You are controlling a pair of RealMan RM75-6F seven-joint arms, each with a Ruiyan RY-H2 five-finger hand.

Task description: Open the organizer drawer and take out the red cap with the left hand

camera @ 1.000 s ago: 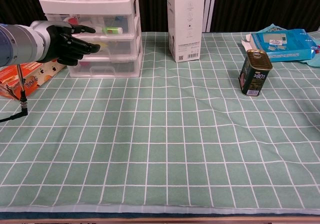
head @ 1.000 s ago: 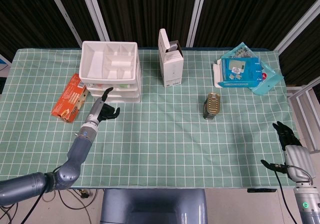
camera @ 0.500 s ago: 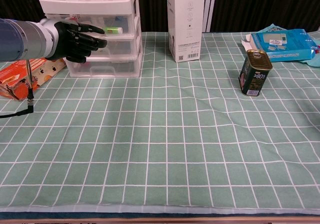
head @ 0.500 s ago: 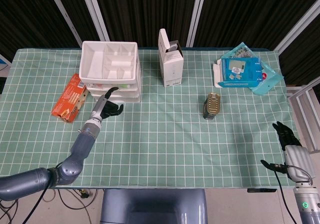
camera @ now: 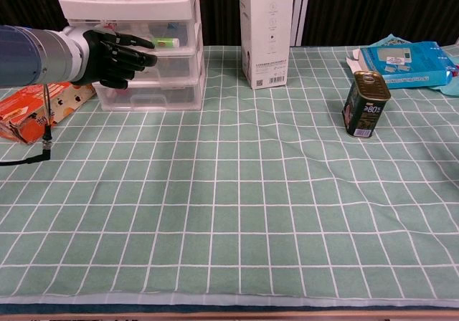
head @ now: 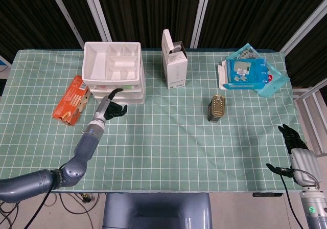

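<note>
The white organizer (head: 112,78) stands at the back left, a tray on top and clear drawers (camera: 154,70) below, all pushed in. My left hand (head: 113,108) is right in front of it, fingers spread and pointing at the drawer fronts, holding nothing. In the chest view the left hand (camera: 115,54) covers the left part of the upper drawers, its fingertips at the drawer faces. I cannot make out the red cap; a green item (camera: 166,43) shows in the top drawer. My right hand (head: 296,148) hangs open off the table's right front corner.
An orange box (head: 71,100) lies left of the organizer. A tall white carton (head: 174,60) stands at back centre, a tin can (head: 216,108) right of centre, and blue packets (head: 250,74) at the back right. Green checked cloth covers the table.
My left hand has moved forward and slightly right, closing in on the drawer fronts. The right hand has not moved.
</note>
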